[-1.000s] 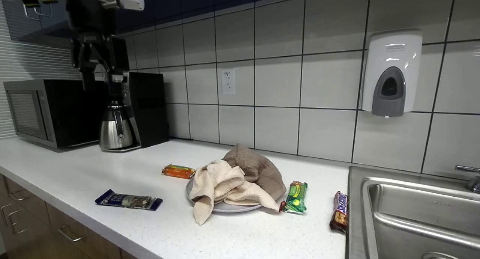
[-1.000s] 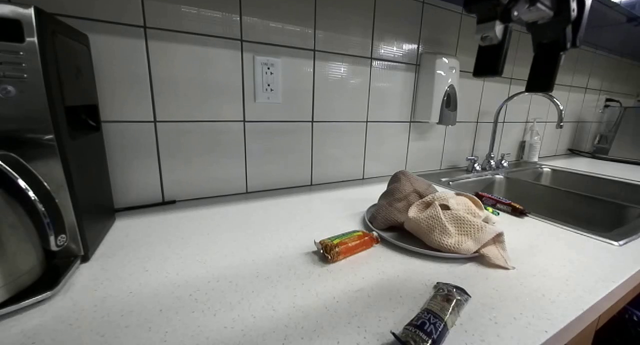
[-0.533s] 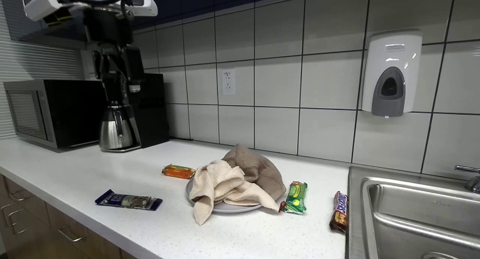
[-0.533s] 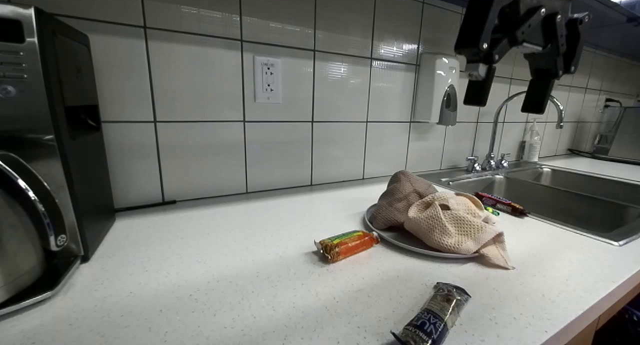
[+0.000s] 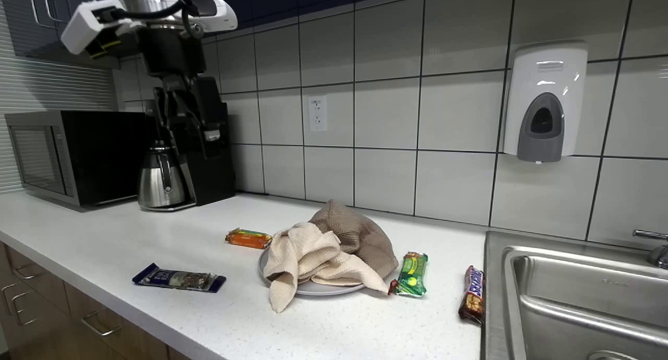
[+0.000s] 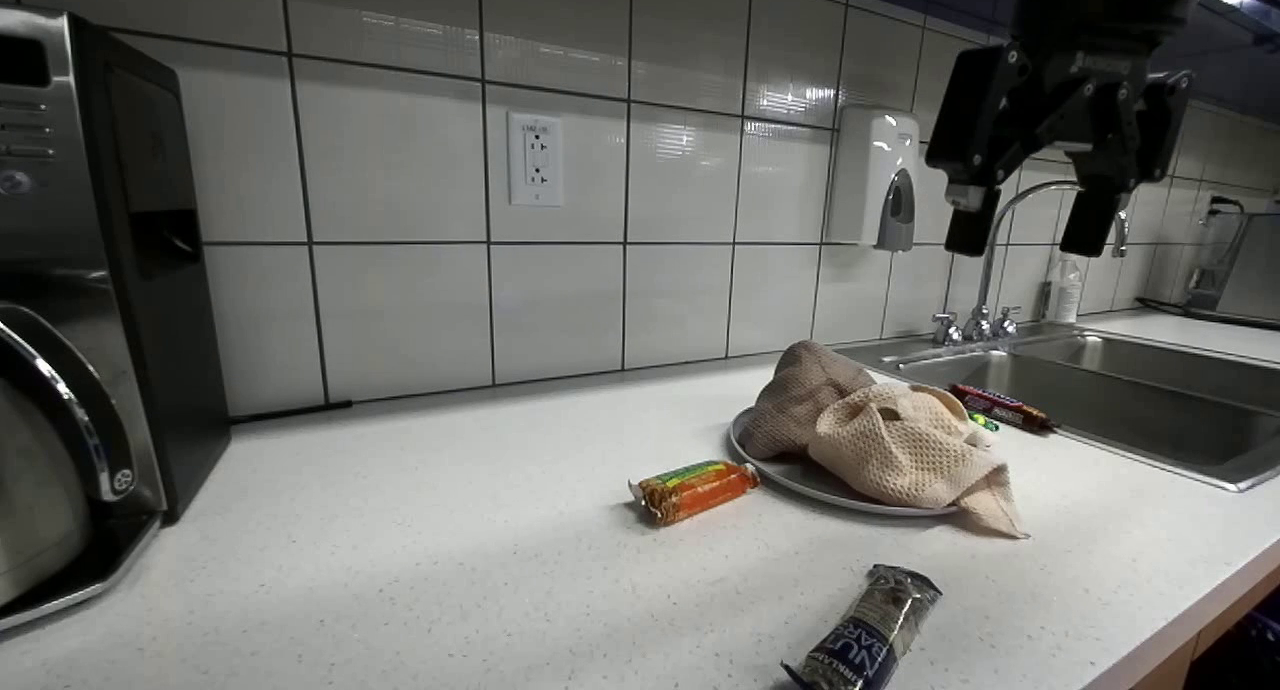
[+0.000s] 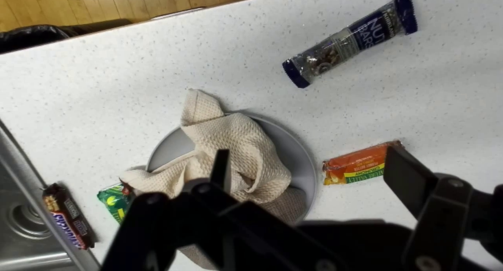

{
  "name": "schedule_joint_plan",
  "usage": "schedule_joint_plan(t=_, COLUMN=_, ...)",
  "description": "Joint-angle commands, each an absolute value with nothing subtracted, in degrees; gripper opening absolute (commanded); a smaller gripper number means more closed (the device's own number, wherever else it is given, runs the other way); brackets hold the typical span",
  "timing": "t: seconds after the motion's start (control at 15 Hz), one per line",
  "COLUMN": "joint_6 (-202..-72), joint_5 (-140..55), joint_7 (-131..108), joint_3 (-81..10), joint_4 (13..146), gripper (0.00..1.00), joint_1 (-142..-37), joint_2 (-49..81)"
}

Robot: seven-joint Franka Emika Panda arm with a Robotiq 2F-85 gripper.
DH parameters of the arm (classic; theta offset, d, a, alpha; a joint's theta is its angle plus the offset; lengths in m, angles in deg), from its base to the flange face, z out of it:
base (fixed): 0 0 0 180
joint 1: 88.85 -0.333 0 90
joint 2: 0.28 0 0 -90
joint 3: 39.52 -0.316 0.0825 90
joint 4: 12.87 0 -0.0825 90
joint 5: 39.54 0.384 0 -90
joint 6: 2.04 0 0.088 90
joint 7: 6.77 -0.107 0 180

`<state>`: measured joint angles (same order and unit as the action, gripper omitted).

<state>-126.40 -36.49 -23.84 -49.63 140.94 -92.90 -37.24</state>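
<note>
My gripper (image 6: 1029,233) hangs empty, spread; lowering its wrist-view left finger (image 7: 219,167) could snag the pale towel (image 7: 243,141), dragging the plate (image 7: 299,169)

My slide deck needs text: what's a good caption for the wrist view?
Open gripper above a white counter: beige towel and brown towel on a gray plate, four snack bars around it.

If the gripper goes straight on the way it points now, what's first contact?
Likely the countertop, between the plate and the nut bar; depth is unclear, so the gripper might catch either instead.
</note>
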Motion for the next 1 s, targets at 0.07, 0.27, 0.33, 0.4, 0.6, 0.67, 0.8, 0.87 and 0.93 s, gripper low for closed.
schedule_joint_plan(t=0.07, joint_6=-130.11, joint_5=-39.64, joint_7=-26.04, joint_3=-50.36, joint_4=143.72, gripper=1.0, joint_1=-90.21, joint_2=-37.54)
schedule_joint_plan(t=0.27, joint_6=-132.34, joint_5=-40.76, joint_7=-25.47, joint_3=-49.76, joint_4=144.42, gripper=1.0, joint_1=-89.09, joint_2=-36.42)
schedule_joint_plan(t=0.33, joint_6=-133.37, joint_5=-41.24, joint_7=-25.27, joint_3=-49.58, joint_4=144.73, gripper=1.0, joint_1=-88.75, joint_2=-36.01)
schedule_joint_plan(t=0.4, joint_6=-134.32, joint_5=-41.75, joint_7=-24.99, joint_3=-49.38, joint_4=144.99, gripper=1.0, joint_1=-88.44, joint_2=-35.62)
schedule_joint_plan(t=0.6, joint_6=-138.03, joint_5=-43.16, joint_7=-24.05, joint_3=-48.81, joint_4=145.9, gripper=1.0, joint_1=-87.73, joint_2=-34.03)
schedule_joint_plan(t=0.67, joint_6=-139.34, joint_5=-43.65, joint_7=-23.76, joint_3=-48.59, joint_4=146.13, gripper=1.0, joint_1=-87.56, joint_2=-33.3)
schedule_joint_plan(t=0.8, joint_6=-141.93, joint_5=-44.29, joint_7=-23.48, joint_3=-48.21, joint_4=146.55, gripper=1.0, joint_1=-87.21, joint_2=-31.77)
schedule_joint_plan(t=0.87, joint_6=-143.28, joint_5=-44.64, joint_7=-23.47, joint_3=-48.14, joint_4=146.79, gripper=1.0, joint_1=-86.98, joint_2=-31.0)
schedule_joint_plan(t=0.93, joint_6=-144.32, joint_5=-45.12, joint_7=-23.36, joint_3=-48.05, joint_4=146.03, gripper=1.0, joint_1=-86.65, joint_2=-29.37)
